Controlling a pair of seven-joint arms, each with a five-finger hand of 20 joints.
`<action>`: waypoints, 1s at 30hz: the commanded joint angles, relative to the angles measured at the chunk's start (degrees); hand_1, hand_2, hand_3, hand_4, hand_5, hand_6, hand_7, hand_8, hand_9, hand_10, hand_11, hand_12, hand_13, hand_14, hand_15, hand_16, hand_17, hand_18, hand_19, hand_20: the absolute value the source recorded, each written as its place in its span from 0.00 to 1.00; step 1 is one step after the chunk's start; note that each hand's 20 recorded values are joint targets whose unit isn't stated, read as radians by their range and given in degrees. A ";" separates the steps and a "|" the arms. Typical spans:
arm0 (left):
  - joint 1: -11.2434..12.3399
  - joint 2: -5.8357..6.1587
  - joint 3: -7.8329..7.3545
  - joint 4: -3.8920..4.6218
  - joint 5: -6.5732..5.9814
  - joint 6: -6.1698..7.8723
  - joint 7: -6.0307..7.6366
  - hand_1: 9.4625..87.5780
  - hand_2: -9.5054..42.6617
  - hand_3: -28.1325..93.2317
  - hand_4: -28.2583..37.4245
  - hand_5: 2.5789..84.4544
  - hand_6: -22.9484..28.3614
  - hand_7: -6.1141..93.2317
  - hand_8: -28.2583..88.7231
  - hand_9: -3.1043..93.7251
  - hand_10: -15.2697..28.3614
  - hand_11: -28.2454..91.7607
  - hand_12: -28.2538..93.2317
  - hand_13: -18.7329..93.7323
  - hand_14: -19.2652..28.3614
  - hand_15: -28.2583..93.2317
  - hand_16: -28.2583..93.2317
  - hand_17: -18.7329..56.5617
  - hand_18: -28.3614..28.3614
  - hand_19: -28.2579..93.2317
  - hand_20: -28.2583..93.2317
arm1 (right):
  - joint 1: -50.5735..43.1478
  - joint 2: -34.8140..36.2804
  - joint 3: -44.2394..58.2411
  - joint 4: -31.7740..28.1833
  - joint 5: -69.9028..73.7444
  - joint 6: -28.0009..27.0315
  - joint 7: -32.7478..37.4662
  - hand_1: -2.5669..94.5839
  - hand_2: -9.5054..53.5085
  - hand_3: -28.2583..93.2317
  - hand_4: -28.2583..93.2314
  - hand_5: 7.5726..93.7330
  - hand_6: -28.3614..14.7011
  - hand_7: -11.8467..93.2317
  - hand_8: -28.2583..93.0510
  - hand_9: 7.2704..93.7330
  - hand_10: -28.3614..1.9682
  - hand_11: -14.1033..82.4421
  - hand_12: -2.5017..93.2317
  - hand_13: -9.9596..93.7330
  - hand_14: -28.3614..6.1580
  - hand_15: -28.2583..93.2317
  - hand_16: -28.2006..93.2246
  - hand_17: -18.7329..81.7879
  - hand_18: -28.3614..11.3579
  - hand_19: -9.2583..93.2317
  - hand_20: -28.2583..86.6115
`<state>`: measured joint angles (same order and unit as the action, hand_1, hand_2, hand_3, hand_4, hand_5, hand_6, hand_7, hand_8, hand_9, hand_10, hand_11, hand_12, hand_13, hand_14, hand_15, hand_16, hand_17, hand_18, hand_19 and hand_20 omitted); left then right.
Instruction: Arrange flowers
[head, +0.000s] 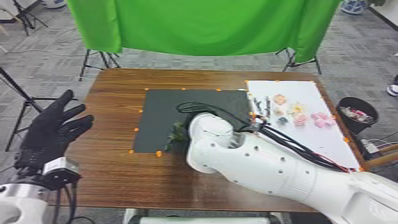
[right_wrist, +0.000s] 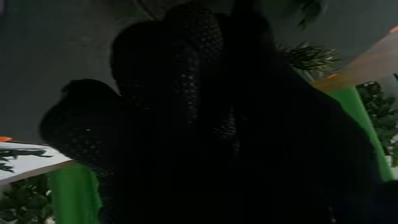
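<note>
1. The step in hand seems to be the laying or adjusting of greenery (head: 178, 132) on the dark mat (head: 172, 100), with the mat's middle taken as the clock's centre; the sprig lies toward seven o'clock, beside and partly hidden by the arm.
2. A stem is best taken near its bare end and lowered flat, so that the needles are neither crushed nor swept along when the glove is lifted away.
3. Whether a stem is held by the right hand (right_wrist: 182, 75) cannot be told, nor can its grip be read; needled greenery is seen just beside it in the wrist view.
4. Care is called for with the cables (head: 284, 141) — the pink flowers (head: 322, 119) on the white sheet (head: 309, 92), toward three o'clock, could be brushed by them if the arm is swung wide.
5. The right arm (head: 262, 165) is extended inward from four o'clock across the brown table (head: 111, 175), its wrist brought over the mat's lower half.
6. The left hand (head: 46, 135) is held at nine o'clock, well apart from the mat; its fingers are spread and nearly straight, aimed toward one o'clock — nothing is pinched, and the thumb is clear.
</note>
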<state>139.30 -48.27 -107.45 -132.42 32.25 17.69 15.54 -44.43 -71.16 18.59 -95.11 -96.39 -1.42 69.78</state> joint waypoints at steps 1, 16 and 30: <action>0.75 2.22 0.19 -0.19 -0.86 0.60 0.87 0.27 0.31 0.75 0.14 0.33 0.57 0.13 0.18 0.30 0.77 0.42 0.33 0.35 0.99 0.69 0.13 0.17 1.00 0.71 0.16 | 2.06 -2.34 -0.64 1.35 0.00 0.75 1.21 0.63 0.03 0.80 0.02 0.91 0.49 0.23 0.35 1.00 0.54 0.48 0.18 1.00 0.68 0.66 0.33 0.96 0.57 1.00 0.11; -0.39 -0.07 0.22 -0.24 1.16 -0.38 -1.26 0.27 0.31 0.75 0.14 0.33 0.58 0.13 0.18 0.30 0.77 0.42 0.33 0.34 0.99 0.69 0.13 0.17 1.00 0.71 0.16 | 0.52 -3.57 0.74 1.51 0.96 -1.68 2.68 0.53 0.13 0.81 0.03 0.95 0.50 0.24 0.32 1.00 0.52 0.53 0.16 1.00 0.66 0.69 0.32 0.98 0.58 1.00 0.14; -0.66 -0.69 0.44 -0.19 1.64 -0.76 -1.89 0.27 0.31 0.75 0.14 0.33 0.57 0.13 0.18 0.30 0.77 0.42 0.33 0.34 0.99 0.69 0.13 0.17 1.00 0.71 0.16 | 0.72 -3.53 -0.59 1.61 -3.12 -4.32 3.64 0.45 0.16 0.82 0.05 0.95 0.51 0.27 0.16 1.00 0.50 0.52 0.16 1.00 0.64 0.69 0.31 0.98 0.59 1.00 0.14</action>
<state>138.80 -48.13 -107.15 -132.46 33.14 17.74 14.60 -45.34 -74.83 20.67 -93.53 -94.95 -5.17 72.20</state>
